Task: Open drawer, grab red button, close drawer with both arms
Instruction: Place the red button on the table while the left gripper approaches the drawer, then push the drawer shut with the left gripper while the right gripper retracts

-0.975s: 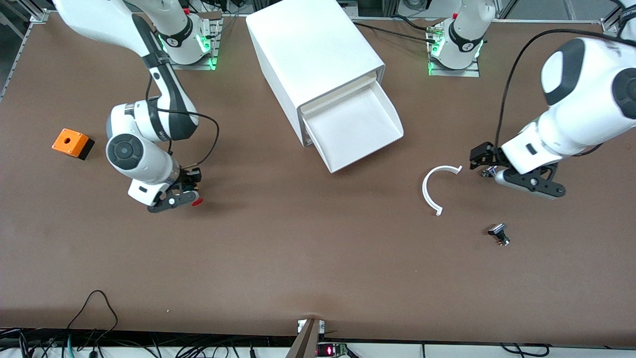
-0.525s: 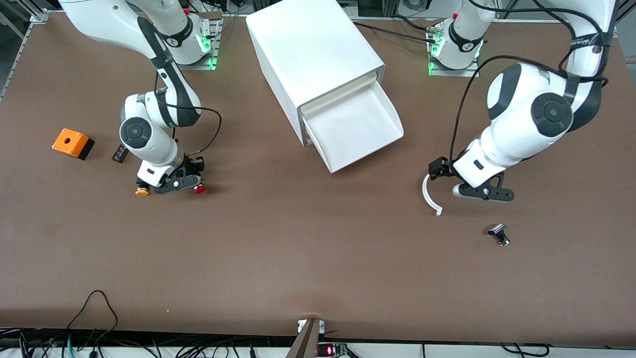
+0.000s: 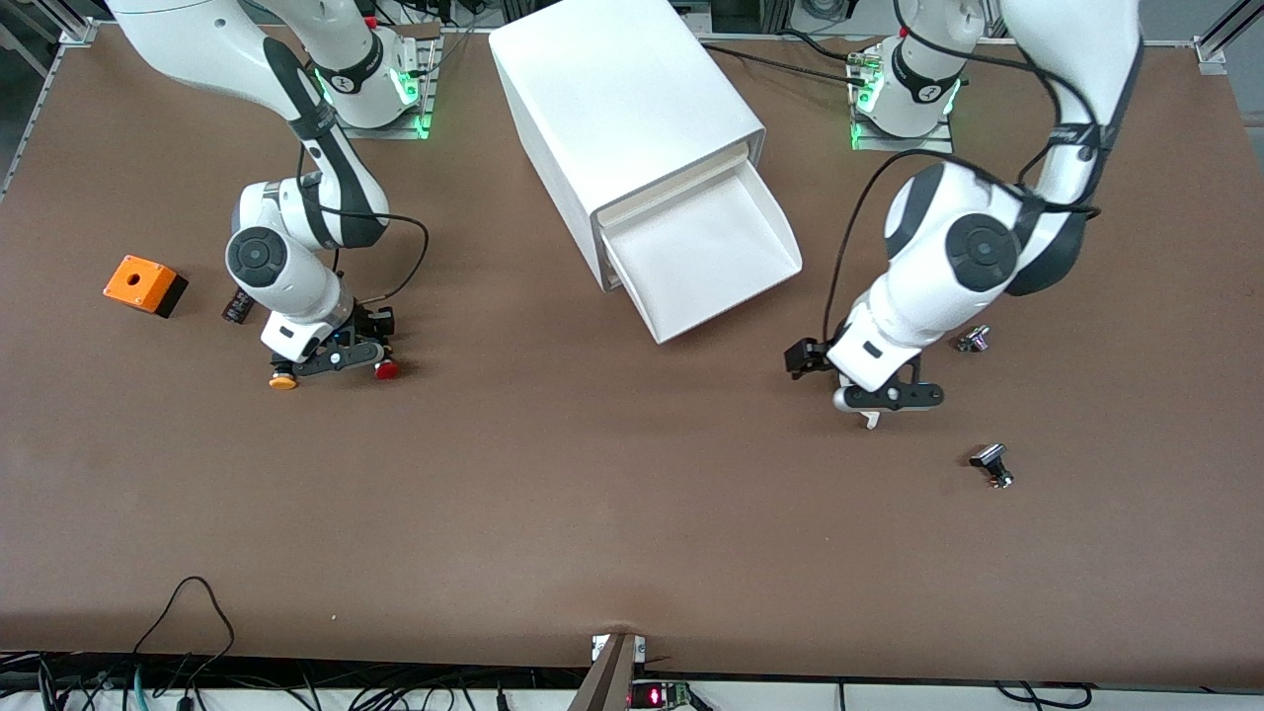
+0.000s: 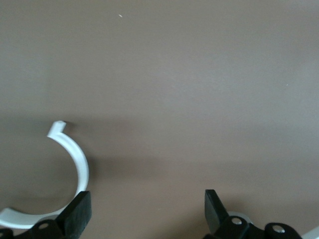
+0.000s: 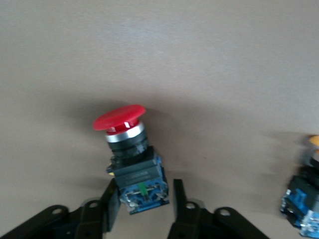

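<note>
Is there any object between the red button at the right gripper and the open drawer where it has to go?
Nothing visible blocks it. The red button sits between the right gripper fingers, and only bare table lies between it and the open drawer. The orange-capped button lies toward the right arm's end, out of that path.
</note>
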You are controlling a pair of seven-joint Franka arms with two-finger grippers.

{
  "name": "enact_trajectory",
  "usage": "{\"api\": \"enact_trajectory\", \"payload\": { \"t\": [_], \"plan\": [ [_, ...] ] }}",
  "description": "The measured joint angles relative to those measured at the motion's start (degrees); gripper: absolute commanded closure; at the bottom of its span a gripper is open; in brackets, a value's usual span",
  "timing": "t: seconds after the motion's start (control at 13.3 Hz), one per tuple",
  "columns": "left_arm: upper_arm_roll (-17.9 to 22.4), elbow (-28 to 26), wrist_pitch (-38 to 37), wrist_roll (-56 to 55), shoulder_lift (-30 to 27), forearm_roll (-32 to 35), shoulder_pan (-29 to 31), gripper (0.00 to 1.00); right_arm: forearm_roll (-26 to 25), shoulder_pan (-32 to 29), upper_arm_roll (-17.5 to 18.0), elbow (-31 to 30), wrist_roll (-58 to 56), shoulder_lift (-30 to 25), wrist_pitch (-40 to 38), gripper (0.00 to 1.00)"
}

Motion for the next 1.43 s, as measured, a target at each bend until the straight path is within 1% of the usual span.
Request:
{"api": "enact_trajectory", "payload": {
  "t": [0.15, 0.22, 0.53, 0.82, 0.97, 1.12, 1.27, 1.43],
  "plan": [
    [-0.04, -0.05, 3.02, -4.55, 2.04, 0.00, -2.20, 0.00, -0.01, -0.43, -0.01, 1.10, 0.00, -1.13, -1.65, 0.00],
    [-0.04, -0.05, 4.12, -6.50, 2.82, 0.00, -3.09, 0.00, -0.02, -0.42, 0.01, 3.15, 0.00, -2.03, -5.03, 0.00],
    [-0.04, -0.51, 5.21, -10.26, 4.46, 0.01, -5.08, 0.00, -0.01, -0.43, 0.02, 16.87, 0.01, -4.48, -24.55, 0.00],
    [-0.19, -3.97, 5.07, -12.59, 4.07, 0.00, -5.73, 0.00, -0.01, -0.44, 0.01, 28.68, 0.04, -4.55, -38.98, 0.00],
    [-1.55, -5.77, 4.13, -14.71, 2.97, 0.00, -5.75, 0.00, -0.02, -0.55, -0.02, 32.89, 0.07, -4.56, -44.35, 0.00],
    [-4.44, -6.72, 1.54, -18.84, 1.80, 0.00, -5.82, 0.00, -0.05, -1.30, -0.12, 36.96, 0.07, -4.61, -49.72, 0.00],
    [-7.05, -7.85, 0.19, -23.38, 0.64, 0.00, -6.11, 0.00, -0.08, -3.02, -0.19, 40.98, 0.08, -4.87, -54.06, 0.00],
    [-8.31, -10.10, -0.05, -25.20, -0.41, -0.65, -6.22, 0.00, -0.08, -5.31, -0.22, 44.45, 0.07, -5.32, -57.94, 0.00]
  ]
}}
